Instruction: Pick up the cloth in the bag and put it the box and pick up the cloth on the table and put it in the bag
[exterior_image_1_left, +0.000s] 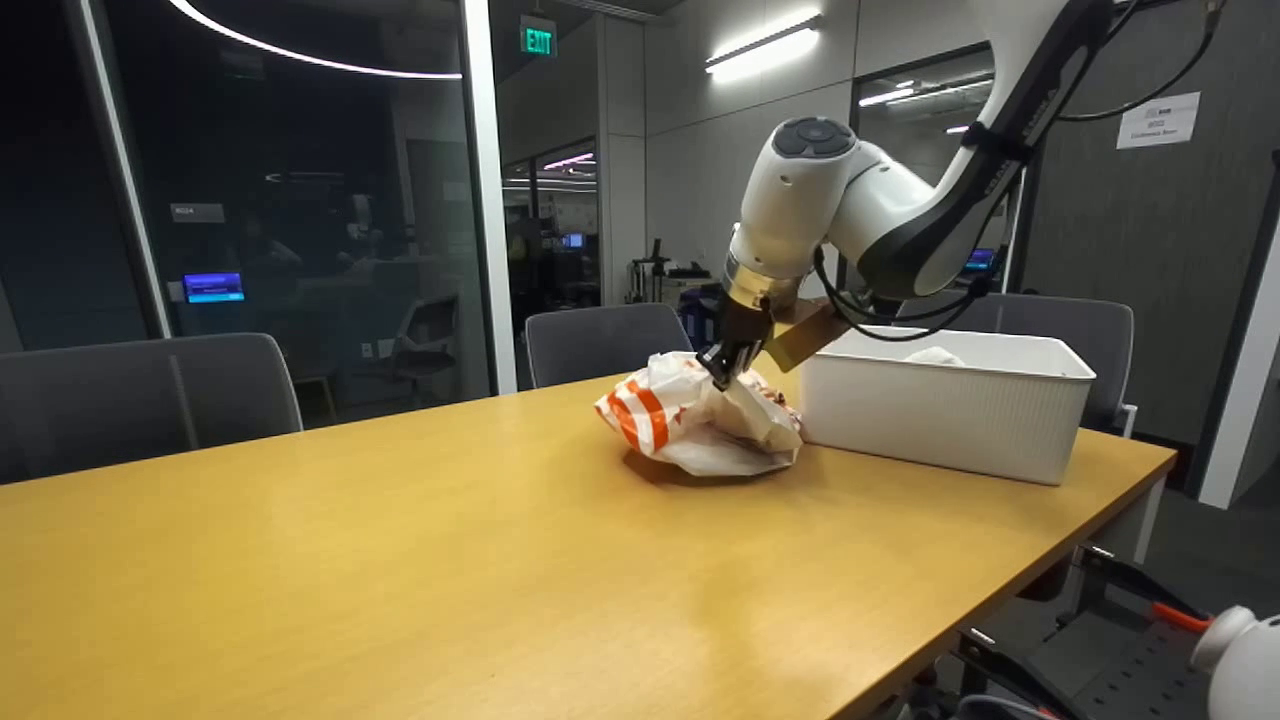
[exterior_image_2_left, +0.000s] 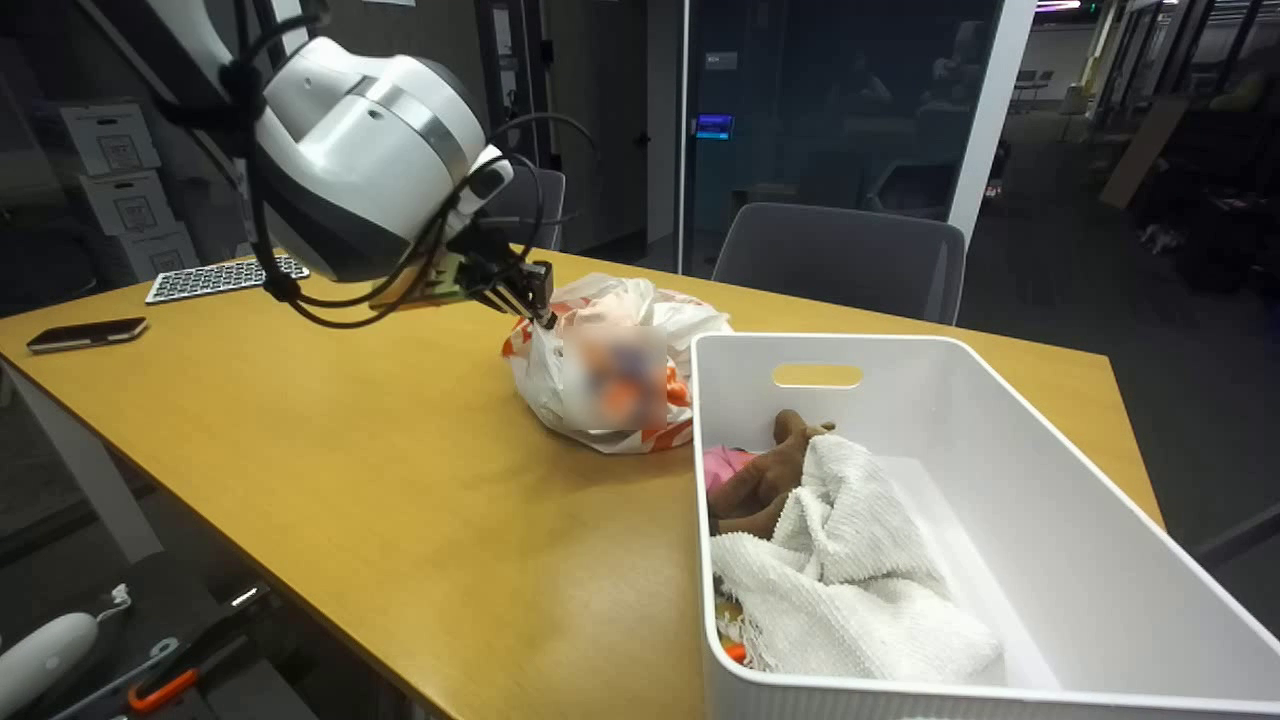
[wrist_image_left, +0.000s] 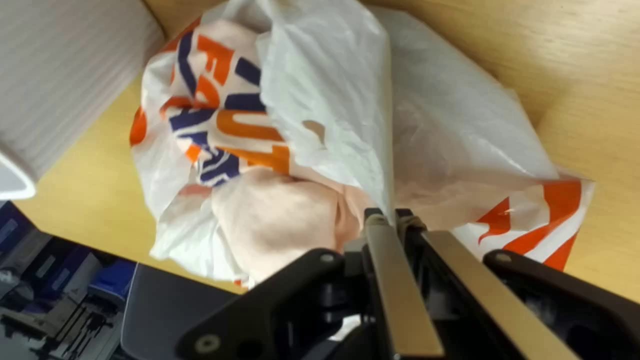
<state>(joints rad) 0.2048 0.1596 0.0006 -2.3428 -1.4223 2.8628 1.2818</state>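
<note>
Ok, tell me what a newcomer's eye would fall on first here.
Probably the crumpled white-and-orange bag on the table, a fold of it pinched in the gripper. The arm bent over the table would likely catch the eye too. Next might come the big white box beside the bag, with a white cloth inside.

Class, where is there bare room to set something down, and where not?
Free: the yellow wooden table between the flat dark rectangular object and the white rectangular plastic box; a strip of box floor beside the white textured cloth. Crowded: around the crumpled white-and-orange plastic bag the black gripper holds.
</note>
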